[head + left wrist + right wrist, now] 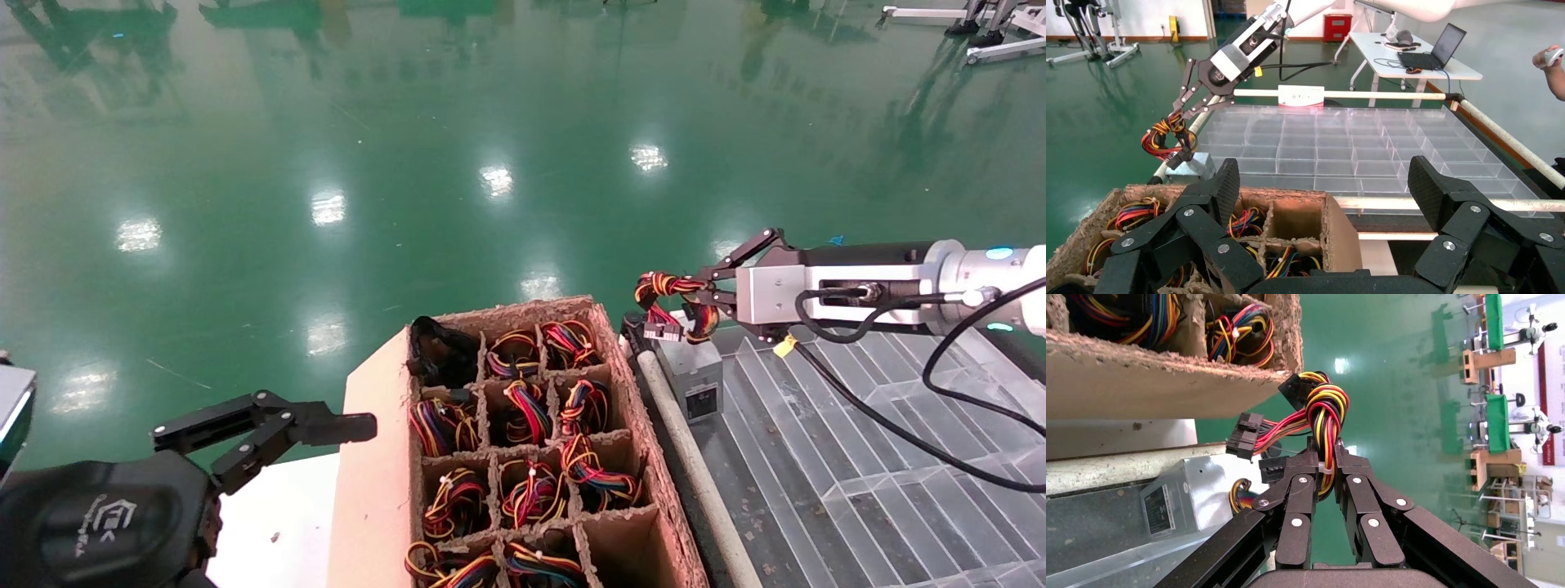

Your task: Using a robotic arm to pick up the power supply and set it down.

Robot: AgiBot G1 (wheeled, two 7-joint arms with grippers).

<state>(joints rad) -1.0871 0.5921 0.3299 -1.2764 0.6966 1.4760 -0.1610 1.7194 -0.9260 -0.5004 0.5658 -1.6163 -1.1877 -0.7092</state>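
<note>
The power supply [693,382] is a small grey metal box with a dark label. It stands at the corner of the clear compartment tray [858,457], just right of the white rail. Its coil of red, yellow and black wires [666,287] rises above it. My right gripper [695,306] is shut on that coil. The right wrist view shows the fingers [1300,478] pinching the wires [1324,410] at a white tie, with the box [1190,493] below. I cannot tell whether the box rests on the tray. My left gripper [327,429] is open and empty at the lower left.
A brown cardboard grid tray [523,309] holds several more wire-topped units between the two arms. A white rail [695,469] runs between it and the clear tray [1352,147]. Green floor lies beyond. A table with a laptop [1438,49] stands far off.
</note>
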